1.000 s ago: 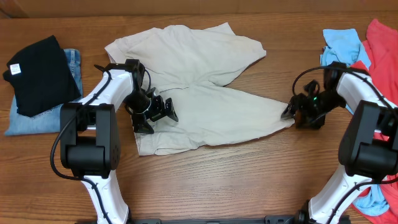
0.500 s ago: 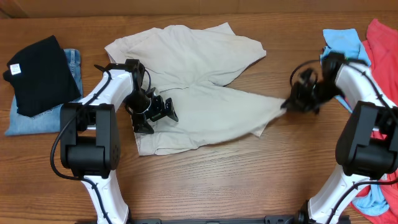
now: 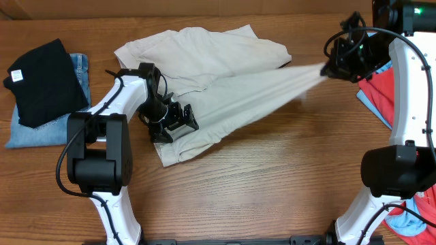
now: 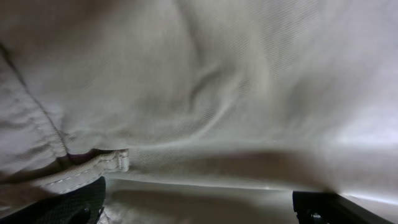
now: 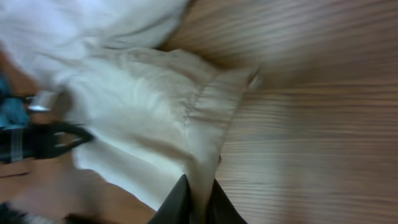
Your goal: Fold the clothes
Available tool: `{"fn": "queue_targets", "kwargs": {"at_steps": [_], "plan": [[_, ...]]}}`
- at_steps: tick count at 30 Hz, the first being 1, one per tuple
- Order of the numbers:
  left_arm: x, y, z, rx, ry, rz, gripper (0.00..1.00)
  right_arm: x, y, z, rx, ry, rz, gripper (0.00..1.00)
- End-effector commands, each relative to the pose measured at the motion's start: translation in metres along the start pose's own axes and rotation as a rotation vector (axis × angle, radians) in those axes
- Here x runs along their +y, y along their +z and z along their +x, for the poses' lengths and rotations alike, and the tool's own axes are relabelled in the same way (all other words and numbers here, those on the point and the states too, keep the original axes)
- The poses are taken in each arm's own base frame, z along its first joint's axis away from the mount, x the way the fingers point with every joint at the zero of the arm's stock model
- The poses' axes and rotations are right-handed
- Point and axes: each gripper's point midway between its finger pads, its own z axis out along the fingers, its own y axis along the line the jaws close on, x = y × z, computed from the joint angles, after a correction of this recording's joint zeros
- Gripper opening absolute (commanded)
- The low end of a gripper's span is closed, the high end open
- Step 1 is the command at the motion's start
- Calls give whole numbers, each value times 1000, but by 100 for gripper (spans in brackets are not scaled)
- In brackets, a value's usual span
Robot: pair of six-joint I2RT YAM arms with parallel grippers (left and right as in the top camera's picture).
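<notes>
Trousers [image 3: 225, 95] stretched between left gripper [image 3: 174, 122], jaws spread wide at centre left, and right gripper [image 3: 325, 68], clamped on the hem, upper right

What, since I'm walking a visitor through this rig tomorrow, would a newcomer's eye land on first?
The beige trousers dominate mid-scene. One leg is stretched taut on a diagonal, up to the right claw, which is raised at upper right and pinching its hem. The left claw sits on the fabric left of centre. At far left a black garment lies on folded jeans, and red clothing shows at the right edge.
</notes>
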Motion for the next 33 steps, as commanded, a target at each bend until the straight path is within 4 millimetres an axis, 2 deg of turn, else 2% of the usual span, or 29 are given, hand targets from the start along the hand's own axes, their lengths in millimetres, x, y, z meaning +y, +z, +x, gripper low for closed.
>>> {"fn": "queue_targets", "kwargs": {"at_steps": [1, 4, 9, 13, 16, 19, 21, 24, 28, 29, 33], "plan": [[40, 6, -6, -9, 9, -158, 100, -55, 3, 10, 32, 55, 216, 16], [45, 5, -2, 8, 4, -187, 100, -76, 24, 32, 142, 93, 261, 17], [59, 1, 15, 70, 4, -265, 100, -96, 60, 74, 325, 156, 266, 17], [66, -3, 33, 145, 9, -298, 100, -104, 80, 87, 367, 175, 267, 21], [81, -10, 45, 189, -2, -390, 100, -101, 88, 82, 346, 173, 238, 26], [95, -17, 46, 193, -1, -474, 100, -99, 93, 70, 295, 155, 214, 37], [97, -18, 43, 179, -1, -481, 100, -92, 99, 57, 246, 127, 170, 44], [96, -16, 37, 157, 3, -476, 100, -89, 108, 34, 160, 92, 151, 50], [95, -15, 34, 140, -6, -474, 100, -83, 127, 15, 108, 68, 99, 53], [95, -15, 33, 136, -6, -474, 100, -77, 138, 10, 98, 52, 56, 52], [95, -15, 31, 127, -3, -472, 100, -61, 158, 7, 117, 12, -52, 53]]}}
